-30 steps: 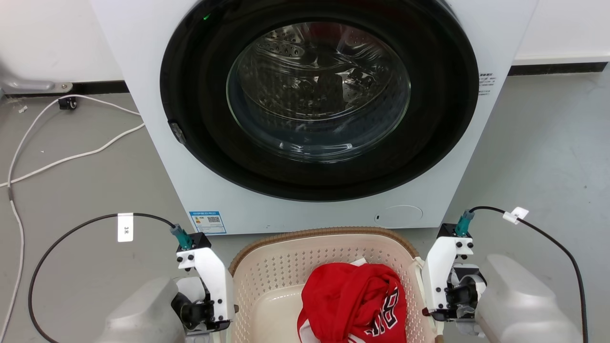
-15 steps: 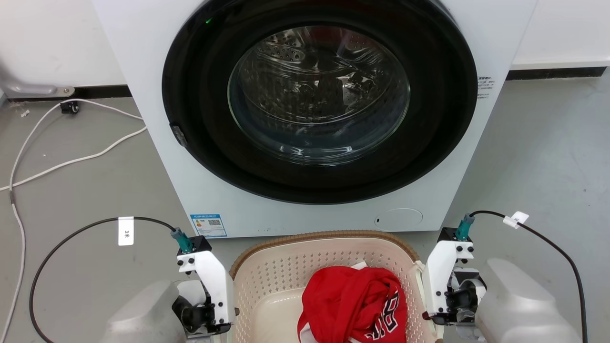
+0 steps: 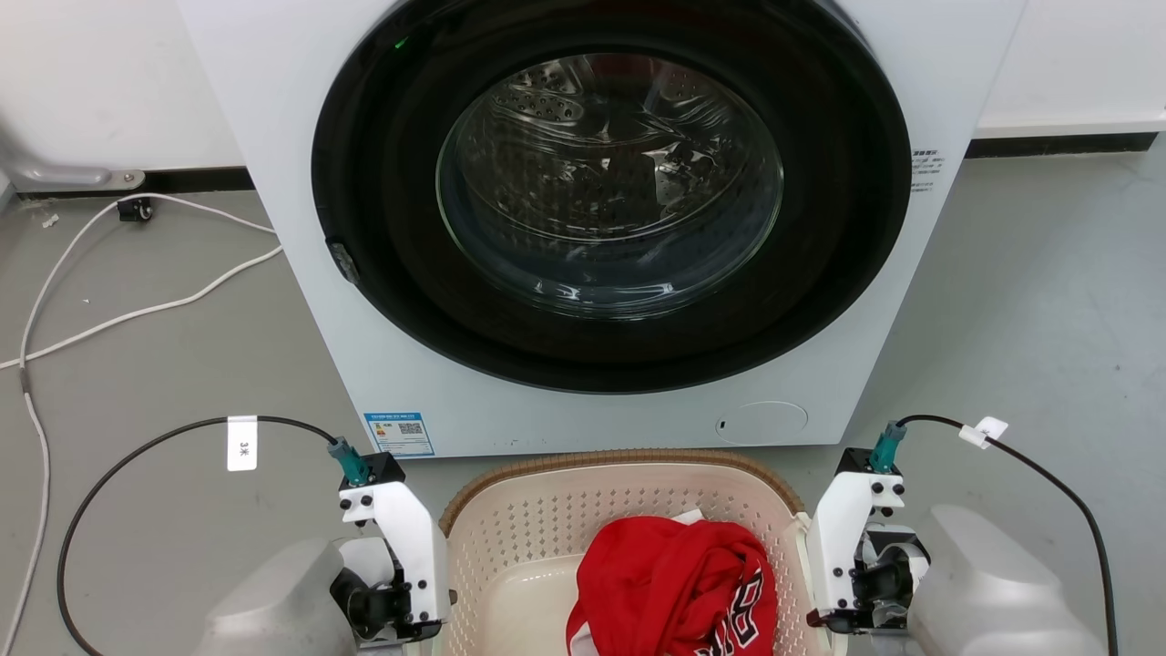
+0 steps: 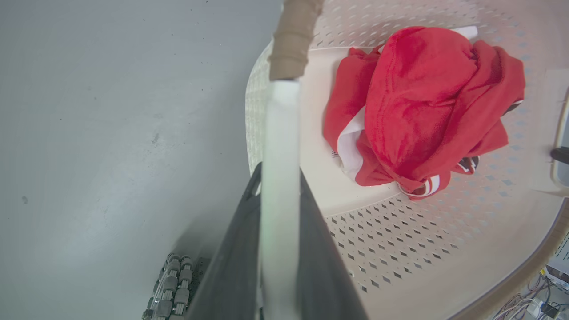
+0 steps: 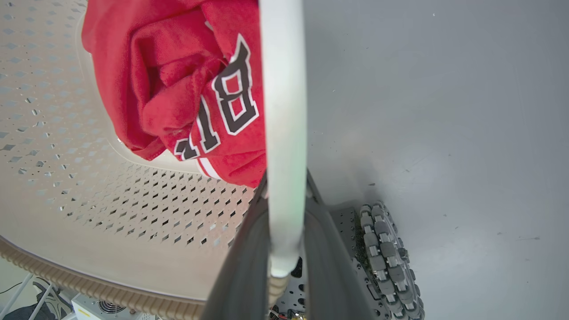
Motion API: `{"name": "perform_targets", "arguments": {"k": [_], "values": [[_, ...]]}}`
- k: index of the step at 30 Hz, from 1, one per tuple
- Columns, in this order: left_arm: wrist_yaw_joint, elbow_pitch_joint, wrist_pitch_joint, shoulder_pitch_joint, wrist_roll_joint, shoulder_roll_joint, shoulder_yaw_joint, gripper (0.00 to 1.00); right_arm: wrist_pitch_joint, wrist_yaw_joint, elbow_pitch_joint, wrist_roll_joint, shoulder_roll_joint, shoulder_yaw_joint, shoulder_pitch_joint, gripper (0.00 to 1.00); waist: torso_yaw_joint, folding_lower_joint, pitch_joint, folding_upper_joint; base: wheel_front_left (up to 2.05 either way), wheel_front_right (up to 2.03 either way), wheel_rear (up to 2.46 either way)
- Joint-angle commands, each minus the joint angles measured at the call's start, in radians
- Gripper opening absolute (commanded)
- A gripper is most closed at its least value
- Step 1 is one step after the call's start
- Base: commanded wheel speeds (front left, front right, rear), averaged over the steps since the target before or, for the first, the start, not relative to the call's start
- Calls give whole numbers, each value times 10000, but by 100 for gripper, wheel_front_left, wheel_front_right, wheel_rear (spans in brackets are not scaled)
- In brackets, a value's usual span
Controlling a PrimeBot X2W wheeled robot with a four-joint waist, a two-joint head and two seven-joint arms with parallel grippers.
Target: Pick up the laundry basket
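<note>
The laundry basket (image 3: 619, 456), cream with perforated walls and a brown woven-look rim, sits at the bottom centre of the head view, just in front of the washing machine. A crumpled red jersey (image 3: 674, 583) lies inside it. My left gripper (image 4: 280, 178) is shut on the white left handle (image 4: 278, 124), one dark finger on each side of it. My right gripper (image 5: 286, 191) is shut the same way on the white right handle (image 5: 284, 111). The frames do not show whether the basket rests on the floor.
The white washing machine (image 3: 273, 137) with its closed round glass door (image 3: 610, 182) stands right behind the basket. White cables (image 3: 137, 310) trail over the grey floor at the left. My base's roller wheels (image 5: 382, 249) sit close under the basket.
The whole head picture has slid down a little, so the camera has moved. Both grippers keep the same hold on the basket's handles.
</note>
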Motion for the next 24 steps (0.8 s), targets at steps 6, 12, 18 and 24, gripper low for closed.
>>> {"name": "perform_targets", "arguments": {"k": [6, 12, 18, 24], "values": [[-149, -208, -37, 144, -160, -310, -16, 0, -3, 58, -104, 182, 306, 43, -49, 0, 3, 1, -14, 0, 0, 0, 0], [-150, -197, -36, 156, -237, -329, -45, 0, 29, 58, -106, 179, 308, 52, -25, 0, 10, 1, -13, 0, 0, 0, 0], [-150, -190, -55, 146, -263, -319, -77, 0, 39, 60, -106, 232, 308, 86, -12, 0, -7, 1, -24, 0, 0, 0, 0], [-150, -194, -92, 169, -310, -334, -98, 0, 43, 58, -106, 275, 310, 121, 23, 0, -14, 1, -32, 0, 0, 0, 0]]}}
